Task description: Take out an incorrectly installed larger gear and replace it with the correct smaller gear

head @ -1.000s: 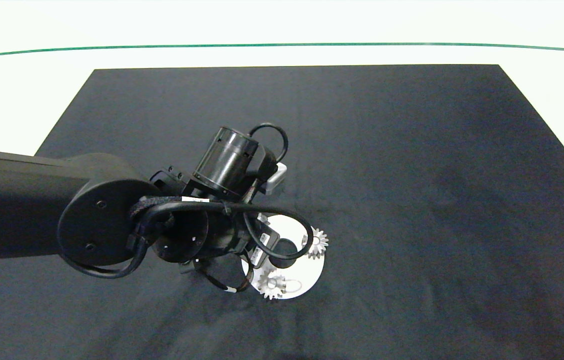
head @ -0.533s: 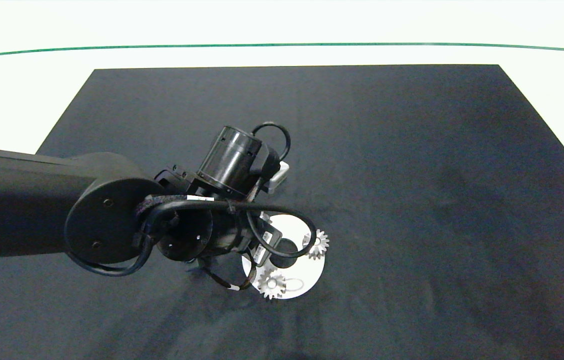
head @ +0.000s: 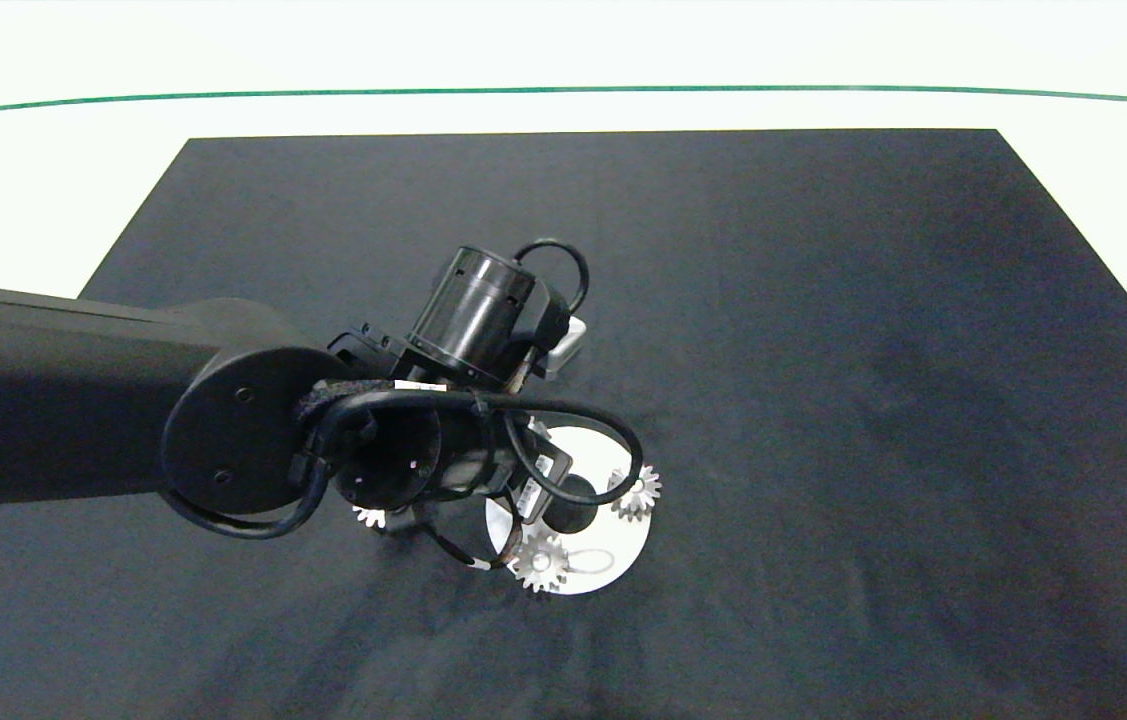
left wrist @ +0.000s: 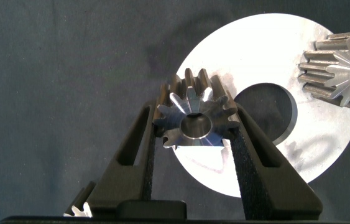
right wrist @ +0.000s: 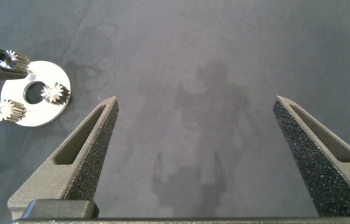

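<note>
Nearest to the camera in the head view, one small silver gear stands on the round silver plate, at about 7 o'clock from the plate's dark centre hole. A second small gear stands at about 2 o'clock from the hole, at the rim of the plate. The plate lies on the black mat.

Off the plate, on the mat at about 9 o'clock from it, only a few teeth of the larger gear show from under the left arm. The rest of it is hidden, so its width cannot be judged here.

The left arm comes in from 9 o'clock and its wrist covers the plate's 10 o'clock side. In the left wrist view, the left gripper is clamped on the smaller gear. The two fingers press on opposite sides of its teeth and its round bore faces the camera. The gear is over the rim of the plate, just beside the centre hole and not over it. Whether the gear touches the plate, I cannot tell.

The right gripper does not appear in the head view. In its own wrist view its fingers are spread wide with nothing between them, above bare mat, well apart from the plate.

Beyond the mat the white table carries a thin green line at 12 o'clock.
</note>
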Available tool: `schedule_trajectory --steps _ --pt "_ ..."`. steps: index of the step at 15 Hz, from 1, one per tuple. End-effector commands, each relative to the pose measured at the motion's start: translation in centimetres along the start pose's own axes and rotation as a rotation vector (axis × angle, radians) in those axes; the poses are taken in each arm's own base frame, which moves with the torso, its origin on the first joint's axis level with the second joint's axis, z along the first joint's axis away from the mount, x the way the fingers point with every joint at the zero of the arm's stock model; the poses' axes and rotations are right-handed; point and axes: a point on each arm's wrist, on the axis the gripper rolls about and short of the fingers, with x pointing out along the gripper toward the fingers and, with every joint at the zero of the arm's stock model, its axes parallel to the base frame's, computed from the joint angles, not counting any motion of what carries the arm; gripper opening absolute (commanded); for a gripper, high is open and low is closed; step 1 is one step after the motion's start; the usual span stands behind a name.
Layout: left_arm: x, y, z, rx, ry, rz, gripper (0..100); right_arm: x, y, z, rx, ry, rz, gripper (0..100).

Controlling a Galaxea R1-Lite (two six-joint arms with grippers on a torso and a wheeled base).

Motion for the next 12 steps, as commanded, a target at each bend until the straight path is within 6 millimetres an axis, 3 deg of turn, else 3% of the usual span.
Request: schedule_trajectory --steps 1,6,12 --pt "0.0 0.1 -0.1 0.001 0.005 0.003 100 0.0 0.0 0.0 -0.001 0.002 0.001 100" --pt "-1.6 0.9 -0.3 -0.008 0.007 0.011 100 0.0 0.0 0.0 -0.001 0.002 0.001 100" --pt "-4.4 3.7 -0.6 -0.065 -0.042 0.060 100 0.0 0.0 0.0 -0.003 0.002 0.001 100"
